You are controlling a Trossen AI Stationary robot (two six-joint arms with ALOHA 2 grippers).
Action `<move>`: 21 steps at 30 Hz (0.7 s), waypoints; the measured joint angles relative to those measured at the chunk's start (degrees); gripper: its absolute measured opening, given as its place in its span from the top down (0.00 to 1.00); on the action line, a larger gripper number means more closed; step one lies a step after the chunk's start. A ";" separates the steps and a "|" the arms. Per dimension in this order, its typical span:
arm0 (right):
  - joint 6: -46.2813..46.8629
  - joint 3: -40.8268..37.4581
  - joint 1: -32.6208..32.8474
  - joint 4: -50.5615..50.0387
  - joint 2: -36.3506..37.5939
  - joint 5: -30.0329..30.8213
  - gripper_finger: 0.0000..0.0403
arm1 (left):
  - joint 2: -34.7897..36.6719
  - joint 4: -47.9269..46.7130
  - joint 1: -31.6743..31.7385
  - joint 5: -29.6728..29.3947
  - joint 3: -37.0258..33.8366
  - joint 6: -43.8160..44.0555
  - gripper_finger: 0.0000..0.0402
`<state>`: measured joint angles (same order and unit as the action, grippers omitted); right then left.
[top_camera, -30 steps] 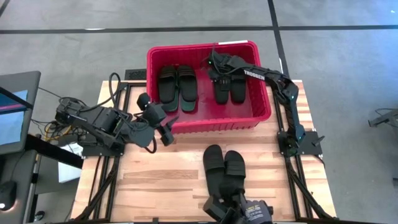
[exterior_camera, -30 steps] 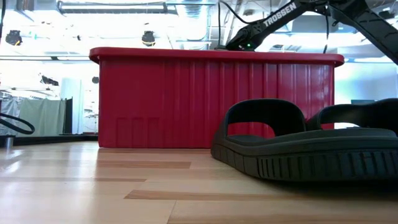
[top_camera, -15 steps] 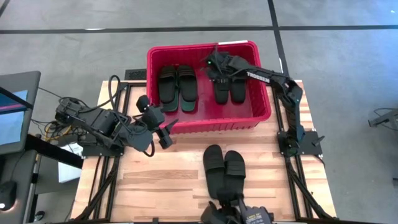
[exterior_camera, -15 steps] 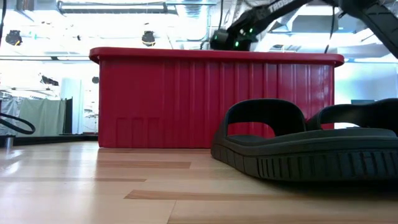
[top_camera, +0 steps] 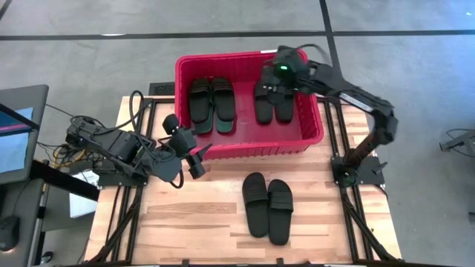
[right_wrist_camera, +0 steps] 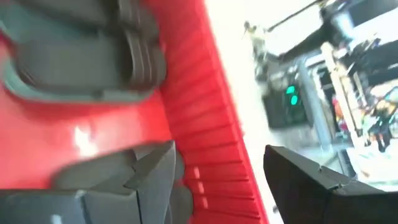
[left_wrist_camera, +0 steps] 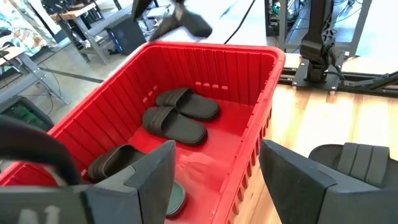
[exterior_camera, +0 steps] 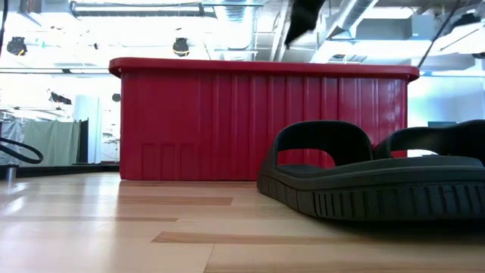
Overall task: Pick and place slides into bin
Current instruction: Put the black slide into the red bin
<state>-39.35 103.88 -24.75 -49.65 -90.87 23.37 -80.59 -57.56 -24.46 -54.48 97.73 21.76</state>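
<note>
Hovering over the bin [top_camera: 312,137], the right gripper [top_camera: 276,80] hangs above the right black pair [top_camera: 273,104], jaws spread, empty. Two more pairs lie in the bin's left half. Two black slides [top_camera: 268,205] sit on the table [top_camera: 185,215]. Left gripper [top_camera: 194,157] waits at the bin's front-left corner, jaws released.

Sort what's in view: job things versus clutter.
Job: bin; three slide pairs in the bin; slide pair on the table; right gripper above the bin; left gripper beside it.
Clutter: monitor; cables.
</note>
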 joint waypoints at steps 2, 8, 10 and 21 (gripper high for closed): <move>1.93 0.00 1.90 -0.01 3.46 -0.24 0.43 | 0.00 0.00 -0.01 0.02 0.00 -0.02 0.45; 9.41 0.00 7.47 -2.72 12.62 -0.40 0.43 | -0.01 0.02 -0.68 0.07 0.00 -1.16 0.45; 13.00 0.02 9.33 -3.87 15.13 -0.42 0.43 | -0.01 0.02 -0.69 0.17 0.00 -1.18 0.45; 33.90 0.02 20.96 -15.74 24.09 -0.38 0.43 | -0.01 0.30 -0.67 3.94 0.00 -1.16 0.45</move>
<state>-5.45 103.90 -3.79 -65.39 -66.78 22.99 -80.60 -57.26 -25.12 -50.54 97.73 20.60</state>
